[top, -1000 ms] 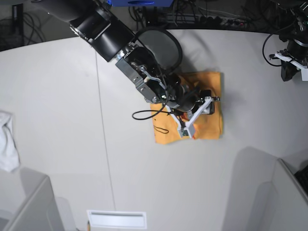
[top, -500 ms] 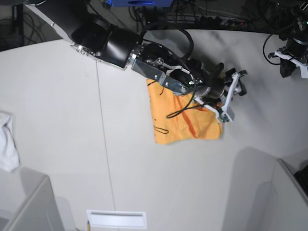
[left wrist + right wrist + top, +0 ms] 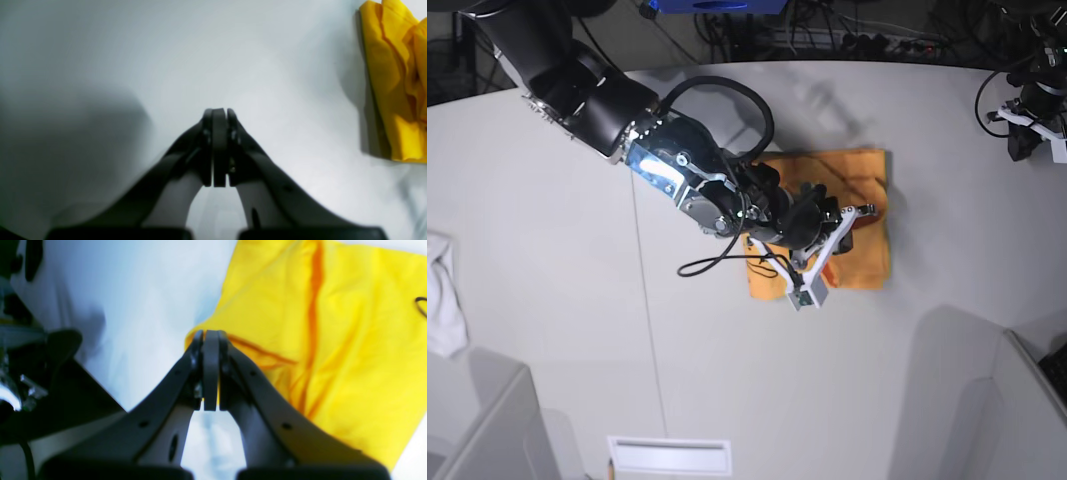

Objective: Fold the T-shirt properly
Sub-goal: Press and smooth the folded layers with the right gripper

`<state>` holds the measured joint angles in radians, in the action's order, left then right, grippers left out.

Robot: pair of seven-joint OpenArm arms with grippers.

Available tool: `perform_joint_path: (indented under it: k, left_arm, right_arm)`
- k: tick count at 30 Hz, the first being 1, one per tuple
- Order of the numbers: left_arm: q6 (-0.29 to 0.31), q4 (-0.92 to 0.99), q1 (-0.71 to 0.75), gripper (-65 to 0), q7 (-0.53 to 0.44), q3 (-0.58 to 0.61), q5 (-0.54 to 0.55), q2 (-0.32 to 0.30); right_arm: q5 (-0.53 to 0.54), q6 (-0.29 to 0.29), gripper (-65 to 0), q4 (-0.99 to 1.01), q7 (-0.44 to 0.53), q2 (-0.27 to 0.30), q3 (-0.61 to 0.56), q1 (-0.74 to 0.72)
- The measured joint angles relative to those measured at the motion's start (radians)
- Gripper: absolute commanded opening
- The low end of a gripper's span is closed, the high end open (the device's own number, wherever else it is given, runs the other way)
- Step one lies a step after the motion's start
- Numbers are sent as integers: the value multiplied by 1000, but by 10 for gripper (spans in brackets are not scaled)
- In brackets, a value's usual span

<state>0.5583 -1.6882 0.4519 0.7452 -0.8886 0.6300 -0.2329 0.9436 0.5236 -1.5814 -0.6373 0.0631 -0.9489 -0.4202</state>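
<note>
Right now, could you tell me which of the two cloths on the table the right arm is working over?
The orange T-shirt, folded into a rectangle mid-table; the right gripper is shut above it. The white cloth lies crumpled, alone, at the table's side edge.

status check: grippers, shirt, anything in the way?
Left gripper shut, empty, parked off the shirt. Right gripper shut over the T-shirt, folded small. Nothing in the way.

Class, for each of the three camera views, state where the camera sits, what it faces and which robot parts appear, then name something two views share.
Base: overhead, looking down on the table; shows the right arm over the T-shirt, the left arm at the far edge.
Left wrist: behind the left gripper, jaws shut, facing bare table; shirt edge at right.
Right wrist: behind the right gripper, jaws shut, at the shirt's edge.
Shared: all three show the T-shirt.
</note>
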Motion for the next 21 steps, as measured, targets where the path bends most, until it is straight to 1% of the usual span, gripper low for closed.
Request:
perform_joint_path:
  k: [7, 11, 13, 14, 16, 17, 21]
  left_arm:
    - [0, 0, 0, -650, 0, 0, 0, 2]
    - [0, 0, 3, -650, 0, 0, 0, 0]
    - [0, 0, 3, -650, 0, 0, -1, 0]
    - [0, 0, 3, -650, 0, 0, 0, 0]
    - [0, 0, 3, -650, 0, 0, 0, 0]
    - [0, 0, 3, -650, 0, 0, 0, 0]
    - [0, 0, 3, -650, 0, 0, 0, 0]
  right_arm:
    - [0, 0, -650, 145, -7, 4, 13, 6]
    - [-1, 1, -650, 158, -7, 5, 13, 5]
    - [-1, 3, -650, 147, -28, 6, 13, 6]
    - [1, 13, -650, 143, -49, 5, 14, 5]
    - [2, 66, -650, 142, -47, 3, 13, 8]
    - [2, 78, -650, 142, -47, 5, 13, 9]
    - [2, 80, -650, 164, -44, 5, 13, 2]
